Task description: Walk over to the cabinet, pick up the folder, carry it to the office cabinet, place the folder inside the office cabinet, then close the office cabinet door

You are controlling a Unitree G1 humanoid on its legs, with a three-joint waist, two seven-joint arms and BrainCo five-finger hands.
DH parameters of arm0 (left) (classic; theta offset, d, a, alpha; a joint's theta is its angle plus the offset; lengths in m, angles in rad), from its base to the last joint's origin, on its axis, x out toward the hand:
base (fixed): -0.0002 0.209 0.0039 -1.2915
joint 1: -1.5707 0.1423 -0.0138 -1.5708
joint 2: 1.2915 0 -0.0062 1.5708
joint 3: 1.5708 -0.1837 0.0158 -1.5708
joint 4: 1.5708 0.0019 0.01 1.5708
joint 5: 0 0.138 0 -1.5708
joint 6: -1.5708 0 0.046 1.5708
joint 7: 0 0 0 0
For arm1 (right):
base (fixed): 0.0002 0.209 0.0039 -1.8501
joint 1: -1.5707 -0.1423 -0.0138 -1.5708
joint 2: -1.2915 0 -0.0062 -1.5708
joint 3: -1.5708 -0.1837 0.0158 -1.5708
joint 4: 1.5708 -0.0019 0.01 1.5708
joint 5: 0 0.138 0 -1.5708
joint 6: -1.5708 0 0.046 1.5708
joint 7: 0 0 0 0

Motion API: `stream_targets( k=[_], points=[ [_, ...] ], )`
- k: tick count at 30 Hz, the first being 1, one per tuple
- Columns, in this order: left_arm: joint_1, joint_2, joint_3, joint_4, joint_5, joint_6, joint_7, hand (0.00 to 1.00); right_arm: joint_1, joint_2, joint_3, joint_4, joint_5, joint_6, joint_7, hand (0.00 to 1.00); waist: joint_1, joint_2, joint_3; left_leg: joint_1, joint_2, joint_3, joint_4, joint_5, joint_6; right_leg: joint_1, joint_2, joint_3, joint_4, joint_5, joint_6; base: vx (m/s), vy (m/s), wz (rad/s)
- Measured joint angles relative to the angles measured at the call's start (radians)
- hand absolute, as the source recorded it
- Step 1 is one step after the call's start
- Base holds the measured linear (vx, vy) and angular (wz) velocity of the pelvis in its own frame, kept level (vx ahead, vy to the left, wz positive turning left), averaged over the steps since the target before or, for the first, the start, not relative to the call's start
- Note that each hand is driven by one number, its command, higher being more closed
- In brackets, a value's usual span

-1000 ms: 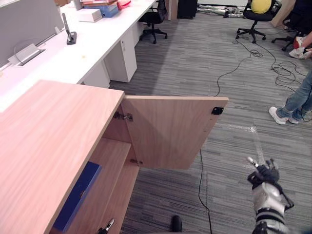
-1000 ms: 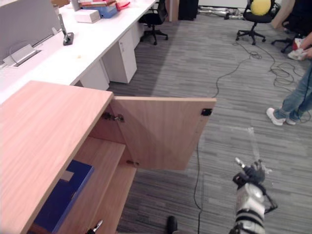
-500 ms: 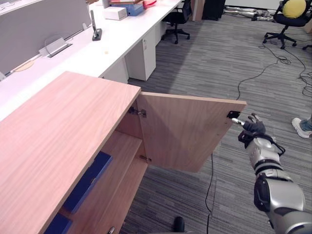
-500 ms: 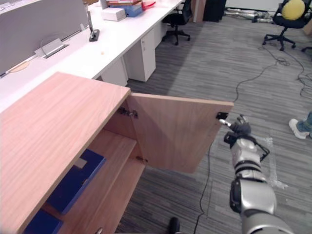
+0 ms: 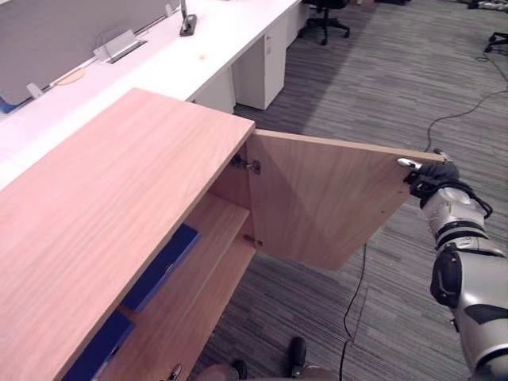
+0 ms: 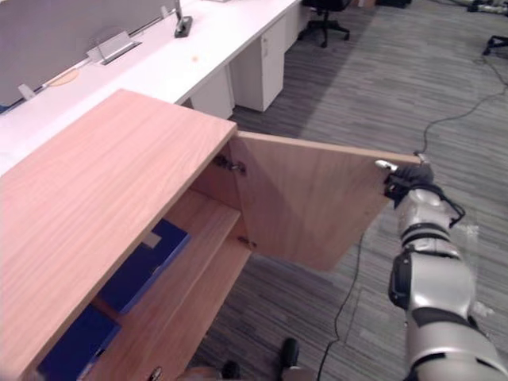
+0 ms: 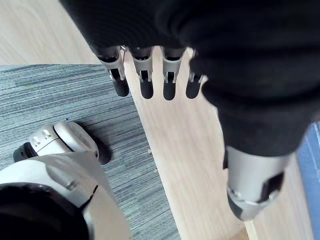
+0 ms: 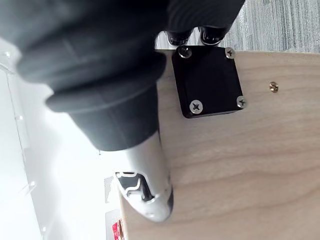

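The wooden office cabinet (image 5: 119, 206) stands at my left with its door (image 5: 325, 198) swung wide open toward the carpet. A blue folder (image 6: 143, 266) lies flat on the upper shelf inside, and a second blue one (image 6: 75, 341) lies further along. My right hand (image 5: 435, 173) is at the door's outer top corner, open. Its thumb (image 8: 145, 185) lies straight along the door's inner face beside the black latch plate (image 8: 210, 80), and its fingertips (image 8: 180, 36) reach past the door's edge. My left hand (image 7: 240, 100) hangs open and holds nothing, fingers (image 7: 145, 75) straight above the cabinet's wood (image 7: 180, 150).
A long white desk (image 5: 159, 71) with a grey divider panel (image 5: 71, 32) runs behind the cabinet. An office chair (image 5: 325, 12) stands at the desk's far end. Grey carpet (image 5: 381, 79) stretches to the right of the door.
My right hand has risen from low over the carpet to the door's outer top corner. The view has swung left and down, so the person at the right has left it.
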Motion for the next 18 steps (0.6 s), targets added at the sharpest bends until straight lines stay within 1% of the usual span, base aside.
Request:
stream_targets(
  k=[2,6,7,10,13,16,17,18],
  points=[
    [0.006,0.000,-0.004,0.000,-0.002,0.000,-0.001,0.00,-0.005,-0.006,0.027,0.001,-0.009,0.001,0.010,0.00,0.000,0.005,0.008,0.002,0.000,0.000,0.001,0.000,0.000,0.005,0.000,0.000,0.000,0.000,0.000,-0.05,0.031,0.03],
    [0.008,0.000,-0.059,0.000,-0.002,-0.001,-0.009,0.00,-0.005,-0.011,0.078,0.019,-0.118,0.002,0.028,0.00,0.000,0.006,0.024,0.002,0.004,-0.001,0.002,0.000,-0.005,0.005,0.004,0.001,-0.001,-0.003,0.004,-0.04,0.011,0.00],
    [0.006,0.002,-0.069,-0.003,-0.002,-0.001,-0.012,0.00,-0.005,-0.010,0.101,0.030,-0.148,0.007,0.032,0.00,-0.001,0.006,0.030,0.002,0.008,-0.001,0.002,0.000,-0.006,0.005,0.007,0.002,-0.001,-0.003,0.003,-0.02,-0.004,-0.03],
    [0.007,0.004,-0.093,-0.021,-0.001,-0.001,-0.019,0.00,0.005,-0.005,0.118,0.047,-0.227,0.018,0.059,0.00,0.000,0.007,0.037,0.002,0.017,0.000,0.002,0.002,-0.008,0.004,0.016,0.002,0.000,-0.005,0.001,0.00,0.000,0.00],
    [0.008,0.017,-0.149,-0.079,-0.002,-0.002,-0.025,0.00,0.052,-0.001,0.208,0.047,-0.326,0.023,0.089,0.00,0.000,0.008,0.037,0.002,0.028,0.001,0.002,-0.001,-0.012,0.004,0.027,0.002,0.000,-0.004,-0.003,0.05,0.001,-0.02],
    [0.013,0.026,-0.197,-0.147,-0.003,-0.002,-0.039,0.00,0.085,0.003,0.281,0.046,-0.372,0.029,0.094,0.00,0.000,0.008,0.037,0.001,0.031,0.005,0.002,-0.002,-0.014,0.000,0.031,0.007,0.000,-0.004,-0.004,0.04,0.023,-0.09],
    [0.027,0.032,-0.226,-0.193,-0.010,-0.001,-0.045,0.00,0.107,0.009,0.329,0.025,-0.393,0.036,0.097,0.00,0.000,0.008,0.037,0.000,0.033,0.016,0.002,-0.005,-0.015,-0.007,0.034,0.024,0.000,-0.004,-0.005,0.04,0.048,-0.20],
    [0.032,0.031,-0.235,-0.208,-0.016,-0.002,-0.046,0.00,0.119,0.010,0.346,0.011,-0.393,0.036,0.097,0.00,0.002,0.008,0.037,0.000,0.033,0.022,0.003,-0.006,-0.016,-0.010,0.036,0.029,0.000,-0.003,-0.005,0.04,0.054,-0.23]
  ],
)
